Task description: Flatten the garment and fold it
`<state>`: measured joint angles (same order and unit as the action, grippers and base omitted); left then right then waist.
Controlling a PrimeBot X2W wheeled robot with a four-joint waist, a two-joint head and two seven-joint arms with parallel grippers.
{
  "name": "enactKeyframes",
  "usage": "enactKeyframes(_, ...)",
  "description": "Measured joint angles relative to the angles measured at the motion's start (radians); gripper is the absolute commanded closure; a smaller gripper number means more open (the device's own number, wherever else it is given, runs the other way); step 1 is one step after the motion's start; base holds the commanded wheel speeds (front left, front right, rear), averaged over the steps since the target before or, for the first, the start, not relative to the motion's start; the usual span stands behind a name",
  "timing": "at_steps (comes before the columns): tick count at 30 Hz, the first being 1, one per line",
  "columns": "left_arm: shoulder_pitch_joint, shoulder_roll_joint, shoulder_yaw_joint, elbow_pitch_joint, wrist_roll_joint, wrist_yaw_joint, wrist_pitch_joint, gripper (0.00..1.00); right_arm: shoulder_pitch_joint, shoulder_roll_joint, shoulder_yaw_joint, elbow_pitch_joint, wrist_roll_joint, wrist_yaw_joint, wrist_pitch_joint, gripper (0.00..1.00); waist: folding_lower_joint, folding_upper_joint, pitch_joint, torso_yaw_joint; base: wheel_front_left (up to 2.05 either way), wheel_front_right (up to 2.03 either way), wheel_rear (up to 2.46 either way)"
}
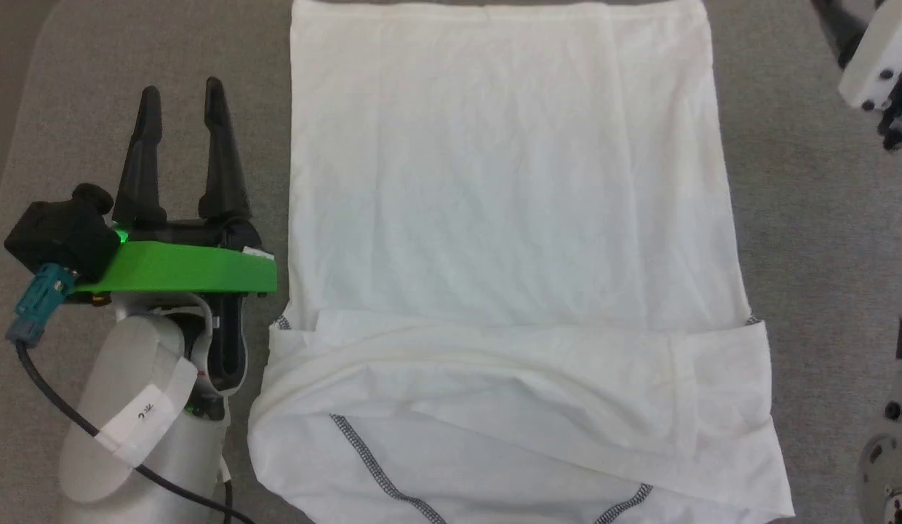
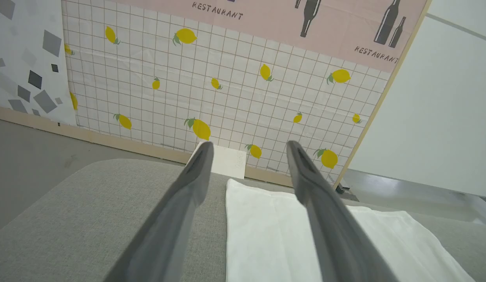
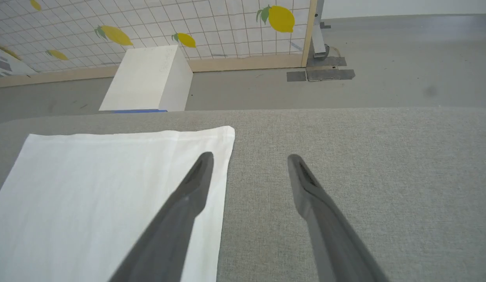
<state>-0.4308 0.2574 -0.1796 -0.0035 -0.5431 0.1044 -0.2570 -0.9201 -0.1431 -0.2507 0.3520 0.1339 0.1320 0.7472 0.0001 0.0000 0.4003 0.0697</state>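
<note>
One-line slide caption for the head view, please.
Left gripper, open, beside the white garment laid flat on the grey surface, a sleeve folded across its near end.

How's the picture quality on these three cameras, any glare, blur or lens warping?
Head view: flat, even light, hardly any shadow; the white garment is bright enough that its creases nearly wash out. Left wrist view: the wide lens bows the lemon-print wall grid; the left pincer looks soft near the lens. Right wrist view: no glare, table weave crisp, right pincer soft likewise.
</note>
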Motion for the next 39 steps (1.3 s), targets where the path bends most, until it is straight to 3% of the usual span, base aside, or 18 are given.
enactKeyframes(10,-0.017,-0.05,0.023,-0.071,0.047,-0.033,0.0,0.0,-0.229,-0.068,0.058,0.13,-0.2,0.0,0.233,0.0,0.0001,0.0,0.166,0.095,0.0,0.0,0.0)
enactKeyframes(18,-0.016,-0.073,0.047,-0.099,0.071,-0.052,0.0,0.0,-0.271,-0.11,0.155,0.153,-0.241,0.0,0.259,0.0,0.0001,0.0,0.264,0.169,0.0,0.0,0.0)
enactKeyframes(25,-0.016,-0.085,0.049,-0.075,0.075,-0.07,0.0,0.0,-0.316,-0.133,0.2,0.156,-0.224,0.0,0.295,0.0,0.0,0.0,0.312,0.191,0.0,0.0,0.0)
enactKeyframes(26,-0.018,-0.084,0.048,-0.07,0.075,-0.073,0.002,0.0,-0.322,-0.132,0.198,0.157,-0.219,0.0,0.306,0.63,0.0001,-0.0001,0.313,0.189,0.0,0.0,0.0)
enactKeyframes(27,-0.025,-0.081,0.048,-0.067,0.074,-0.076,0.01,0.0,-0.329,-0.131,0.198,0.157,-0.214,0.0,0.318,0.89,0.0,0.0,0.314,0.186,0.0,0.0,0.0)
enactKeyframes(28,-0.039,-0.077,0.048,-0.065,0.074,-0.078,0.02,0.0,-0.332,-0.13,0.202,0.157,-0.211,0.0,0.327,1.0,0.0001,0.0,0.314,0.182,0.0,0.0,0.0)
enactKeyframes(33,-0.192,-0.025,0.042,-0.038,0.065,-0.103,0.152,0.0,-0.333,-0.107,0.228,0.153,-0.189,0.0,0.362,1.0,0.0,0.0,0.309,0.154,0.0,0.0,0.0)
enactKeyframes(39,-0.501,0.024,0.025,0.114,-0.046,-0.139,0.482,0.0,-0.344,-0.091,0.27,0.141,-0.149,0.0,0.37,1.0,0.0,0.0,0.304,0.107,0.0,0.0,0.0)
